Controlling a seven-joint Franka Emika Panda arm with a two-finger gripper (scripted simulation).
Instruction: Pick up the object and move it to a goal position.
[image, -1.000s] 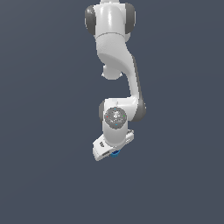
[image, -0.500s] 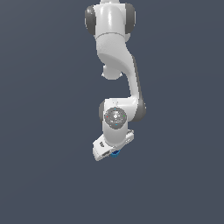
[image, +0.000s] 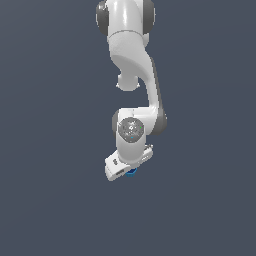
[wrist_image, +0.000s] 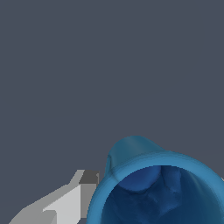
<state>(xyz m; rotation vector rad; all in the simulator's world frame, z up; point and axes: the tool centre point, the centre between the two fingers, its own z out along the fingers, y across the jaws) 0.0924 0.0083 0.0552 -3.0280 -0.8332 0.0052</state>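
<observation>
In the exterior view the white robot arm (image: 131, 75) hangs down from 12 o'clock, and its white gripper (image: 131, 171) holds the small blue ribbed cup (image: 131, 172) at its tip. In the wrist view this cup (wrist_image: 157, 188) shows its round open rim, with one grey finger (wrist_image: 72, 199) just beside it at 7 o'clock.

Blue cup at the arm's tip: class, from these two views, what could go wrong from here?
1. The blue cup sits right by one finger of the tool; the second finger is out of view, so the hold is unconfirmed and the cup might slip.
2. In the exterior view only a sliver of cup shows under the tool, so a slip could go unnoticed.
</observation>
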